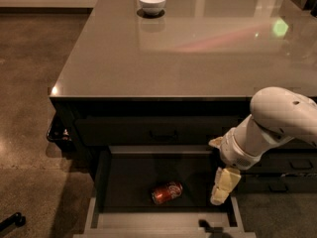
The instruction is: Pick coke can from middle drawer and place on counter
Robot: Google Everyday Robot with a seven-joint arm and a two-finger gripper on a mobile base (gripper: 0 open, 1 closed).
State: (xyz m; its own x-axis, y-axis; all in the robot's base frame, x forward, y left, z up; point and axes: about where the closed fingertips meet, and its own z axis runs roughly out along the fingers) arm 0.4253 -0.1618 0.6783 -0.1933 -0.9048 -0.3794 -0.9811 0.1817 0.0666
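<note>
The coke can (pixel 167 192) lies on its side on the floor of the open middle drawer (pixel 94 209), near the middle front. My gripper (pixel 221 187) hangs pointing down over the drawer's right side, to the right of the can and apart from it. The white arm (pixel 275 120) reaches in from the right edge. The counter (pixel 188 53) spreads above the drawer, glossy and grey-brown.
A white bowl (pixel 152 2) stands on the counter at the far middle. A closed top drawer front with a bar handle (pixel 163 135) sits above the open drawer. More drawer fronts (pixel 292 165) lie at the right. Brown floor stretches to the left.
</note>
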